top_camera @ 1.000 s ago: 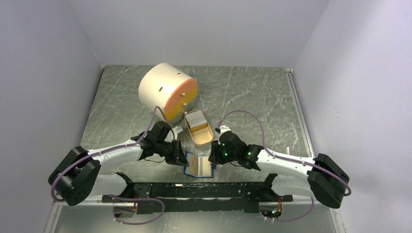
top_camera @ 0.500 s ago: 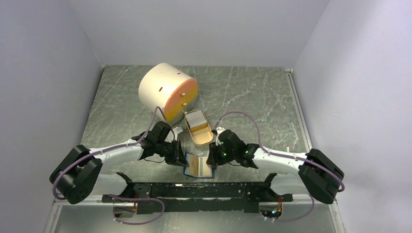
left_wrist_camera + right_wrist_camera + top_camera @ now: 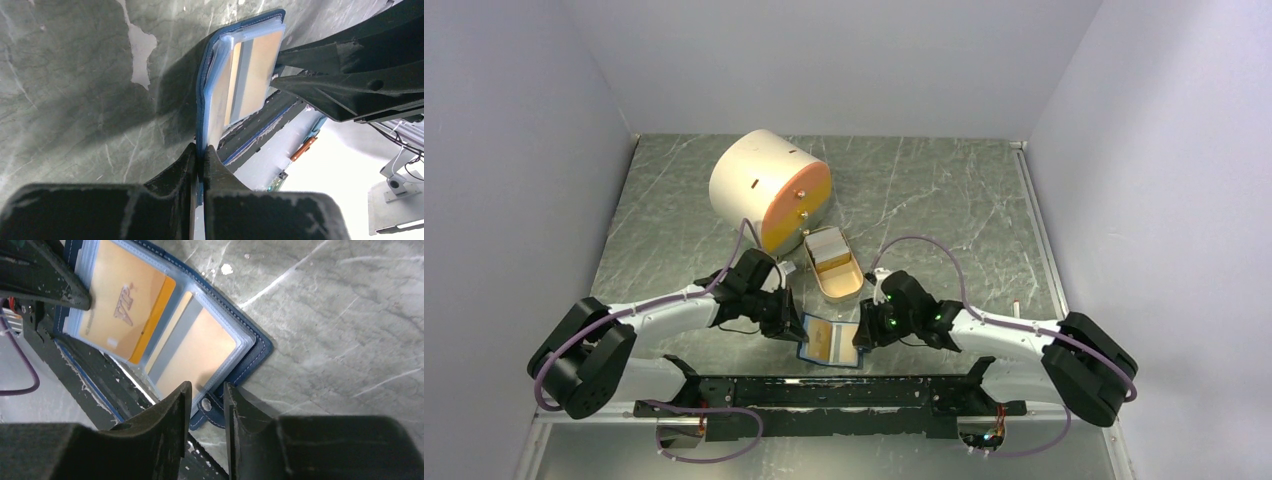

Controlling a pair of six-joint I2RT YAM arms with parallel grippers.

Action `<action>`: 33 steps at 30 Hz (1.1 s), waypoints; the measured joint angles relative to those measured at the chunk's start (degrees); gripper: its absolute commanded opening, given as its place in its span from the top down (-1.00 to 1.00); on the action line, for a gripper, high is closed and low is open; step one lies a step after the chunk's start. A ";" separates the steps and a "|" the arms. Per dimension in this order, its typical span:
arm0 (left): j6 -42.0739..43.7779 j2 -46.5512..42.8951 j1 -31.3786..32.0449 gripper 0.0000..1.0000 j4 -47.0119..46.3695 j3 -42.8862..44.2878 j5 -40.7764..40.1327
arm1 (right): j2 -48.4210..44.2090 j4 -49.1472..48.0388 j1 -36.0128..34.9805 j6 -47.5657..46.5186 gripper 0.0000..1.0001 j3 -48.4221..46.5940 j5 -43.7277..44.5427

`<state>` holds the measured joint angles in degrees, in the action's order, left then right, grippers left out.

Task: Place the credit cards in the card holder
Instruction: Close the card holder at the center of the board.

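My left gripper [image 3: 200,161] clamped on holder [image 3: 220,85] edge. Right gripper [image 3: 206,395] apart at tab [image 3: 204,406]. Holder open. Some cards in dish [image 3: 848,288], others already loaded, I judge.

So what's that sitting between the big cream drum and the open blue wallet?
A tan oval dish holding whitish cards. The top view shows it between the drum and the wallet.

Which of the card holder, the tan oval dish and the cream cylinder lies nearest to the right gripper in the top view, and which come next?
1. the card holder: directly beside the right gripper, to its left, near the arm bases.
2. the tan oval dish: farther back, mid-table.
3. the cream cylinder: farthest, back and to the left.
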<state>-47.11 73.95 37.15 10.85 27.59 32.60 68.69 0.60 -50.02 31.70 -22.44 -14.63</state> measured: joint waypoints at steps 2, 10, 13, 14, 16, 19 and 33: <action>-0.02 0.00 -0.11 0.82 0.22 0.00 -0.17 | -0.83 -0.42 0.04 0.39 0.34 0.90 -0.81; -0.17 -0.09 -0.37 0.82 1.33 0.00 -0.92 | -4.20 0.17 0.09 1.57 0.35 2.34 -2.64; -0.28 -0.63 -0.42 0.82 1.86 0.00 -1.44 | -5.70 1.42 0.09 2.71 0.40 2.45 -2.40; -0.31 -0.87 -0.44 0.82 2.01 0.00 -1.55 | -6.08 1.90 0.09 3.19 0.43 2.45 -2.08; -0.48 -1.51 -0.46 0.82 2.36 0.00 -1.81 | -6.67 3.41 0.09 4.42 0.46 2.45 -0.72; -0.90 -2.62 -0.46 0.82 2.51 0.00 -2.03 | -7.34 5.62 0.09 7.10 0.49 2.45 1.84; -2.86 -4.76 -0.63 0.82 2.03 -0.83 -2.56 | -9.64 15.50 -5.64 18.78 0.36 -0.42 17.33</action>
<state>-49.98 69.19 36.51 12.88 26.76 30.04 59.05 16.10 -55.66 50.48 -22.85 2.70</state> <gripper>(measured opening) 0.096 0.318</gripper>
